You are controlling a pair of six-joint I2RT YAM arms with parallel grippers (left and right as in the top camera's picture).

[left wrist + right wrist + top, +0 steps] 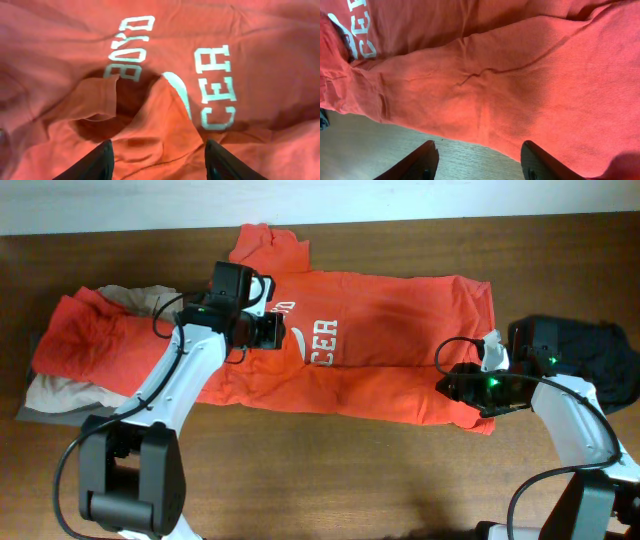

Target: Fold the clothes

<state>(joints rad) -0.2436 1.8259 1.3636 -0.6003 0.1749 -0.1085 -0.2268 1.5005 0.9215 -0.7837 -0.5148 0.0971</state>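
Orange-red T-shirt (400, 340) lies spread lengthwise on the wooden table (330, 480), with the long edge on the near side of the white chest lettering (322, 340) doubled up over the body. Left gripper (268, 332) sits just beside the lettering on the collar side, jaws apart, a raised ridge of cloth between the fingers (102, 162) but nothing clamped. Right gripper (462, 385) is well away from the lettering at the hem end, jaws apart, straddling the folded edge where it meets bare wood, also holding nothing. Step looks like tidying the lengthwise fold: flatten the peaked ridge and the curled sleeve flap (97, 97) next to the lettering, and pinch both layers at each end so the edge runs straight. Hard to tell: whether the crumpled orange heap (85, 330) far beyond the collar side of the lettering is this shirt's sleeve or another garment. A beige cloth (45, 392) sits partly under it. A dark garment (590, 350) past the hem end is half hidden by the right arm. Both wrist views show the fingertips
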